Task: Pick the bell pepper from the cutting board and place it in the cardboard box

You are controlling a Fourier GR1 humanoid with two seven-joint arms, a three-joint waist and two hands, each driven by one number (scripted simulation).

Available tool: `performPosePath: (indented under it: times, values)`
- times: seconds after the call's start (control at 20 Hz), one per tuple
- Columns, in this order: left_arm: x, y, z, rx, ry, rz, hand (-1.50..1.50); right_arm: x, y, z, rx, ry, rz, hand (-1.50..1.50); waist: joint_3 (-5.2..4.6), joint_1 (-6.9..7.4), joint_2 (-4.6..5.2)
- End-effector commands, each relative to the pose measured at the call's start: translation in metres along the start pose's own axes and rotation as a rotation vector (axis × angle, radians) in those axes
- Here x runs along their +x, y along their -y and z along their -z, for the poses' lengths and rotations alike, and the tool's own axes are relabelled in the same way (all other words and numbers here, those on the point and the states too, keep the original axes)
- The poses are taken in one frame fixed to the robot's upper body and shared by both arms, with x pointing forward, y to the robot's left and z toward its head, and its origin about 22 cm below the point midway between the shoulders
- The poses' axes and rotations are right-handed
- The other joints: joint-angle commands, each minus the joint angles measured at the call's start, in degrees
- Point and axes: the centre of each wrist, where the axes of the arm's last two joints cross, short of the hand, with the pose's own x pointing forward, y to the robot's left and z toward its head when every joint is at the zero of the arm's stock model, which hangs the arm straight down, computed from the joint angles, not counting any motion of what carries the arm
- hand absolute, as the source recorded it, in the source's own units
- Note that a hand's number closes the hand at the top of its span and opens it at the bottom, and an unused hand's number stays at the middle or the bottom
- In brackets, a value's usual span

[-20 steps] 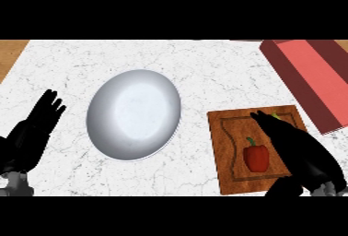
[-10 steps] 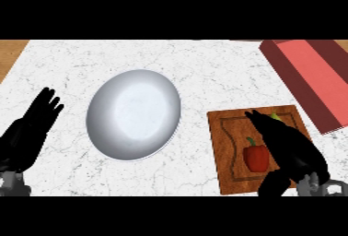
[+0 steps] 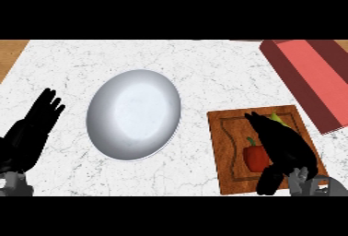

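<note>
- I see the bell pepper (image 3: 256, 156) lying on the cutting board (image 3: 228, 152), red with a green stem pointing away from me; its right side is covered by my right hand (image 3: 285, 145).
- The right hand stretches over the board just beside the pepper, fingers (image 3: 262, 123) long and close together, thumb (image 3: 267, 180) hanging down near the board's lower edge. I cannot tell whether the hand touches the pepper; nothing is curled round it.
- A small yellow-green thing (image 3: 277, 118) peeks out beside the fingertips; too much of it is hidden for me to name it.
- The cardboard box (image 3: 309, 78) sits at the upper right, pinkish inside with darker red walls, cut off by the picture's top and right edges.
- A white plate (image 3: 134, 114) lies on the marble surface (image 3: 204, 69), left of the board and apart from it.
- My left hand (image 3: 31, 131) rests at the left edge, fingers straight and slightly spread, holding nothing; its wrist runs out of view.
</note>
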Motion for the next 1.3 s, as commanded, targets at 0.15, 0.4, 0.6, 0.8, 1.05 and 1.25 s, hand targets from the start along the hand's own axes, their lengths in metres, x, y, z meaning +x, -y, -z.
performPosePath:
  times: [0.15,0.4,0.6,0.8,1.05,1.25]
  values:
    - [0.004,-0.008,0.001,0.002,0.009,0.006,0.0,-0.01,-0.022,0.017,0.043,-0.037,-0.039,-1.5,0.01,-0.03,0.02]
    - [0.011,-0.016,0.016,-0.002,0.003,-0.005,0.0,0.015,-0.03,0.025,0.07,-0.05,-0.04,-1.5,0.0,-0.06,0.08]
    - [-0.009,0.001,-0.011,0.012,-0.008,0.01,0.0,-0.008,-0.043,0.015,0.072,-0.061,-0.056,-1.5,0.01,-0.02,-0.01]
    - [-0.005,-0.018,0.001,0.005,0.003,0.002,0.0,-0.009,-0.025,0.026,0.055,-0.063,-0.057,-1.5,0.0,-0.02,0.02]
    - [0.012,-0.004,-0.006,0.003,-0.009,0.013,0.0,-0.023,-0.041,0.042,-0.011,-0.036,-0.043,1.5,0.03,0.12,0.02]
    - [0.004,0.002,0.002,0.005,0.0,0.002,0.0,-0.009,-0.025,0.033,-0.028,0.04,-0.057,1.5,0.0,-0.1,0.0]
